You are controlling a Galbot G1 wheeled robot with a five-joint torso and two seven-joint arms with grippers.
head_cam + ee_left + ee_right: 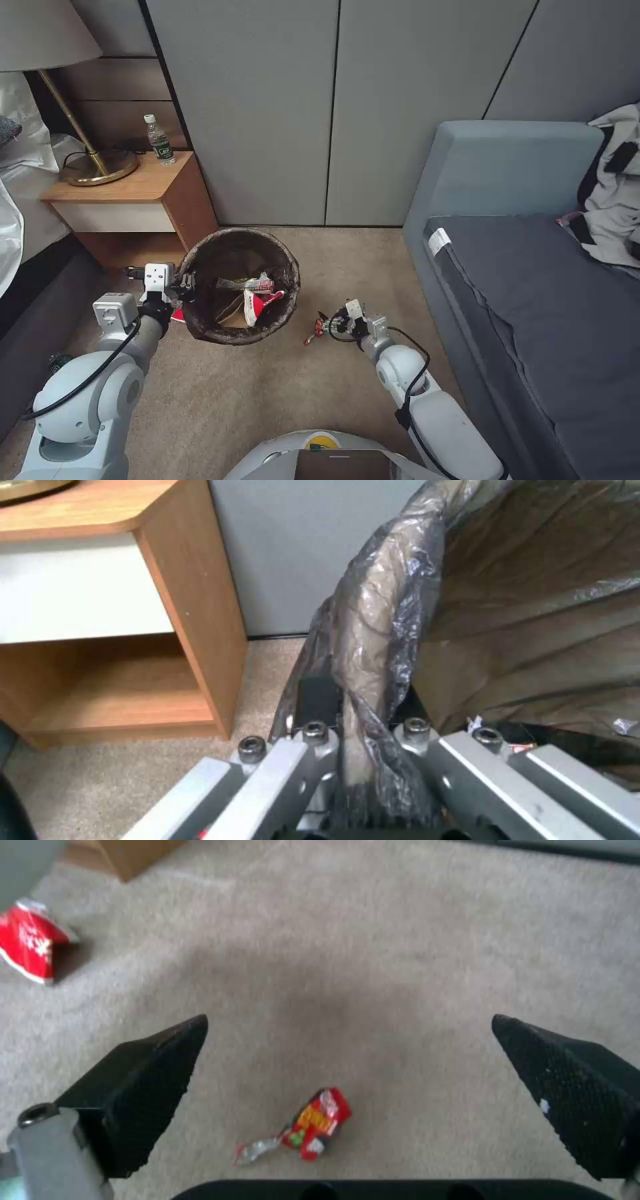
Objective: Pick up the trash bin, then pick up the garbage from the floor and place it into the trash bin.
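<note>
One small red-and-yellow crumpled wrapper point(308, 1129) lies on the carpet between the right gripper's point(347, 1080) spread fingers; the left gripper point(363, 730) pinches the bag-lined trash bin's point(200, 320) rim.

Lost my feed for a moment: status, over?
Left gripper clamped on trash bin rim. Right gripper open above small red wrapper on carpet. Red packet beside bin. Path unobstructed.

White rounded arms, black cables, textured black fingertips point(143, 1080)
</note>
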